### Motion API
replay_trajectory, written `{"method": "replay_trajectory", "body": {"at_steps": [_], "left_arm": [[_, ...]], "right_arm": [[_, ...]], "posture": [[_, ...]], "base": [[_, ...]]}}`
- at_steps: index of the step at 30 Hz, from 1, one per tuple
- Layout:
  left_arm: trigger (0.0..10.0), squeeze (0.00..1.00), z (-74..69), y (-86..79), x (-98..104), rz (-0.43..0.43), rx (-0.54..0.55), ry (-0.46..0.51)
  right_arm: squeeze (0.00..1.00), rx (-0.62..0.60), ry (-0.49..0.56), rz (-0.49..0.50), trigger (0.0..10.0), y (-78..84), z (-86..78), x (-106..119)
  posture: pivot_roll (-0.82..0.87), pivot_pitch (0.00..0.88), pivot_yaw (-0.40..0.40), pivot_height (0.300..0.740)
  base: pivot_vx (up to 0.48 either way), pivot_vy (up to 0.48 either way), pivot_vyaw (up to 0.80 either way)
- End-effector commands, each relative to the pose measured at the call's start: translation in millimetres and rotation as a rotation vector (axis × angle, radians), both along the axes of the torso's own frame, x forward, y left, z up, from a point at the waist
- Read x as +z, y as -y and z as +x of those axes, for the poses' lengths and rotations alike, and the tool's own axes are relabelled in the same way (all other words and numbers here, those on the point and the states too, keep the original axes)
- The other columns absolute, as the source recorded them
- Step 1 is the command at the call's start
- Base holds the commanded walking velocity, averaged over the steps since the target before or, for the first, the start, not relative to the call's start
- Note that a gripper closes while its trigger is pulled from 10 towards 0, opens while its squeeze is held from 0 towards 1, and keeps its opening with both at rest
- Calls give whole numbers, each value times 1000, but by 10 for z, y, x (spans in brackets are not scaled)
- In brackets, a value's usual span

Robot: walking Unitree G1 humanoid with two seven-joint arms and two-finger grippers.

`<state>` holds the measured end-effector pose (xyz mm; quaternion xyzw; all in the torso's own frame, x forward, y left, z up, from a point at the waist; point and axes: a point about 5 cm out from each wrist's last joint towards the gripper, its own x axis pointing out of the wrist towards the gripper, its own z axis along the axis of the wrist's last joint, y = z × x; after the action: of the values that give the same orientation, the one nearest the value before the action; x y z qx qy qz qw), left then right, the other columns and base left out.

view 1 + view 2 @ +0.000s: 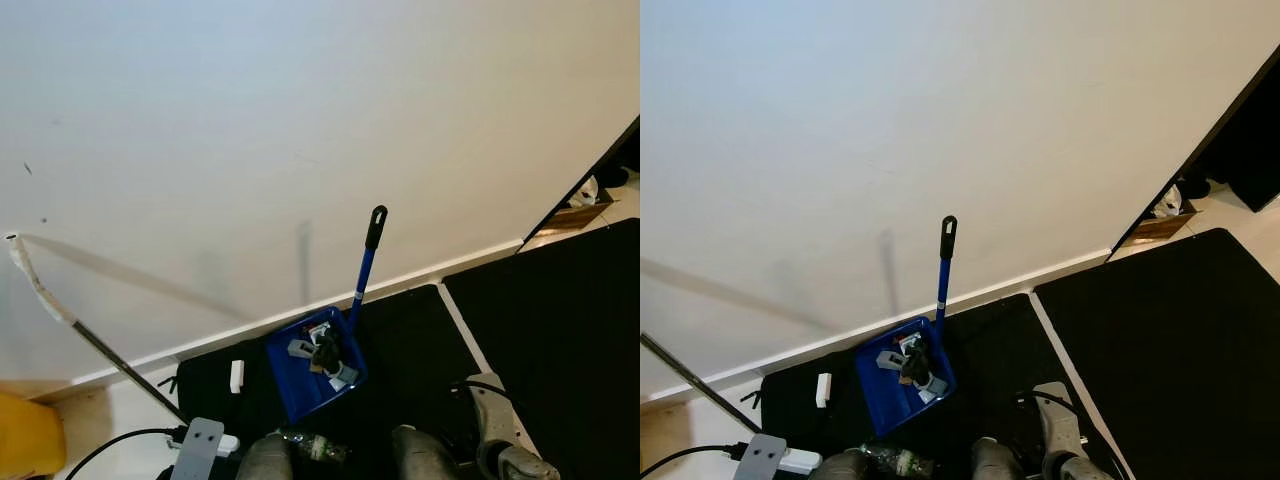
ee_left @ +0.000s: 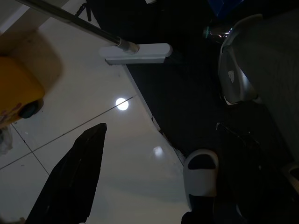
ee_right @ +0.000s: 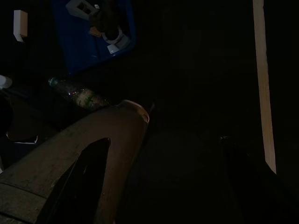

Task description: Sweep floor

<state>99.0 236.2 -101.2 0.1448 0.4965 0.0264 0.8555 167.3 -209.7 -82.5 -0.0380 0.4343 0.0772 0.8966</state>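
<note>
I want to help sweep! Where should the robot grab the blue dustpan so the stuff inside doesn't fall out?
Best by the black grip at the top of its blue handle, coming from above. The dustpan sits on the black mat by the wall with its handle standing nearly upright, and scraps lie in the pan, so lifting straight up would likely keep it level.

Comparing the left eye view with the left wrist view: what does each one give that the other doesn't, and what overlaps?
Left eye view alone: the white wall, the blue dustpan holding debris with its handle up against the wall, and a dark doorway at right.

Left wrist view alone: a white slipper on the mat's edge and a lamp glare on glossy tiles.

Both: the metal pole slanting to its white head, the yellow thing, the black mat and a plastic bottle lying by the robot's feet.
</note>
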Motion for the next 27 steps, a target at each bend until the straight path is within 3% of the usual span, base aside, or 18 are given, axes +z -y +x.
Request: {"method": "replay_trajectory", "body": {"at_steps": [1,27], "left_arm": [[10000,0,-77,31,-29,-10,4,-26],[10000,0,-72,32,-28,-11,4,-25]], "right_arm": [[0,-6,-35,-1,10000,8,-79,-38],[0,-10,-38,1,10000,6,-85,-42]], "posture": [[13,137,-31,740],[13,137,-30,740]], "base": [[0,0,0],[0,0,0]]}}
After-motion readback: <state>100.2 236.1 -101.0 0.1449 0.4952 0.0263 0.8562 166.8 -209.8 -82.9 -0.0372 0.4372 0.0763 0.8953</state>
